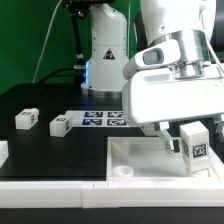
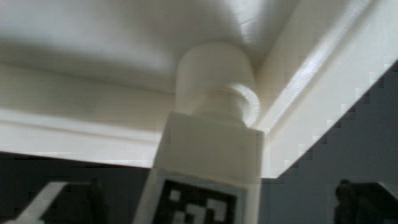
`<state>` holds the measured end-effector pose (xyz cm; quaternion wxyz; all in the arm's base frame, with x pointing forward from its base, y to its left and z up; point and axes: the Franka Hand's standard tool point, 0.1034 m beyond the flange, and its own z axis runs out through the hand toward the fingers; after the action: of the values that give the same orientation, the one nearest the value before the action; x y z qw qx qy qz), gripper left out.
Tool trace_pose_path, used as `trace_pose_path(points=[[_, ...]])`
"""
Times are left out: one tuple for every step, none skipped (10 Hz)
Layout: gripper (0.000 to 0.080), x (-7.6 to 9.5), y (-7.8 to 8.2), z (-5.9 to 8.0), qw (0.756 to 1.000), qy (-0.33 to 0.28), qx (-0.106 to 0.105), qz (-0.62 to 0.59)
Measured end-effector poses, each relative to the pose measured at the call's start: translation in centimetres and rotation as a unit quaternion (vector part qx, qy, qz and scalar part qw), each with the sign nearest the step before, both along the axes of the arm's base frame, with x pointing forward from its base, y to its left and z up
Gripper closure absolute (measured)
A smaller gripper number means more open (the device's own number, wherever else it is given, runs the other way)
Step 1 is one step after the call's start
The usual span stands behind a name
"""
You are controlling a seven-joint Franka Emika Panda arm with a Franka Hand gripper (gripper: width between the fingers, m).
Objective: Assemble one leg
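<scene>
the leg [image 1: 194, 141] stands upright at the near right corner of the large white slab [image 1: 120, 160], seen from the exterior view, its tag facing the camera. in the wrist view the leg [image 2: 210, 150] runs straight up into a rounded corner socket [image 2: 228, 85] of the slab, so it looks seated or close to it. the gripper [image 1: 172, 133] hangs just above and beside the leg with its jaws spread wide, holding nothing.

to finish this step well, judge whether the leg sits flush; if not, re-grip it low and square, then turn or press it straight down without tilting. two spare legs [image 1: 27, 119] lie well apart near the black table's [image 1: 60, 150] left side.
</scene>
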<state>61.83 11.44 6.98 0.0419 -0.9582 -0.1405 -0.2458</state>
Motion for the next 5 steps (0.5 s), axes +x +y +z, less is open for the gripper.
trace_pose_path(points=[[0.0151, 0.2, -0.1, 1.4, 1.0, 0.008, -0.001, 0.004], [0.0151, 0.6, -0.7, 2.5, 1.0, 0.016, -0.002, 0.005], [0.0151, 1.0, -1.1, 3.0, 1.0, 0.023, -0.002, 0.007], [0.0151, 1.1, -1.1, 3.0, 1.0, 0.019, -0.006, 0.014], [0.0151, 1.0, -1.0, 2.8, 1.0, 0.021, -0.006, 0.014]])
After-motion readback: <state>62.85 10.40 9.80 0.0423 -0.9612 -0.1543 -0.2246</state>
